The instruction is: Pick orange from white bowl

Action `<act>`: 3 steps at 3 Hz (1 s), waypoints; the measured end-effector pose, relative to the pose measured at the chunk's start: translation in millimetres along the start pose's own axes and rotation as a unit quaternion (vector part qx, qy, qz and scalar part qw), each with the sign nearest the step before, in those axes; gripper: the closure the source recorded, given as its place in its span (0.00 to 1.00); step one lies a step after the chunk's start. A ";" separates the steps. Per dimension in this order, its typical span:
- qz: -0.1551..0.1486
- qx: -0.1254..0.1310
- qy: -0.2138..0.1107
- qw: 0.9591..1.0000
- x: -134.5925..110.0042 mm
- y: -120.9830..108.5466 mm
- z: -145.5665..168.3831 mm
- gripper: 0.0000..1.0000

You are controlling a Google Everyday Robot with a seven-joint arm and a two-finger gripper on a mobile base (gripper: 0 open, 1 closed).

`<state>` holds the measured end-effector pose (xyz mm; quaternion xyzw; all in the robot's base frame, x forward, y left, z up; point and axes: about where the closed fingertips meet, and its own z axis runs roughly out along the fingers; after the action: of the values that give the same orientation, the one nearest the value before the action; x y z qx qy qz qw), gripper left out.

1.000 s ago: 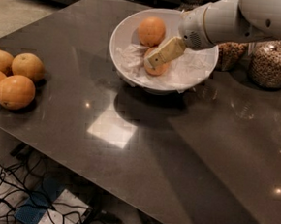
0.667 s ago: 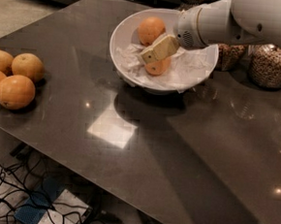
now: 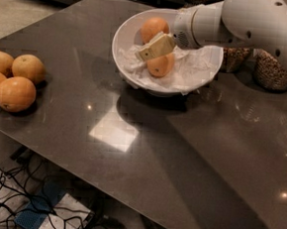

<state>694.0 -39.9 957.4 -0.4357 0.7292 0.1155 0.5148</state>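
Note:
The white bowl, lined with crumpled white paper, stands at the back middle of the dark table. Two oranges lie in it. The orange is at the front left of the bowl. A second orange lies behind it near the far rim. My gripper reaches in from the right on the white arm. Its beige tip lies across the top left of the front orange and touches it or sits just above it. The gripper's far side is hidden.
Several loose oranges are clustered at the table's left edge. Glass jars of cereal stand behind the bowl on the right. The dark tabletop stretches toward the front. Cables lie on the floor below the front edge.
The gripper has shifted a little to the left across the front orange. The oranges and the bowl have not visibly moved.

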 end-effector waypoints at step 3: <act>0.002 0.010 0.000 1.000 9.7 -16.9 19.0 0.12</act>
<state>718.2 -43.3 945.4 -0.4291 0.7314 0.1089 0.5187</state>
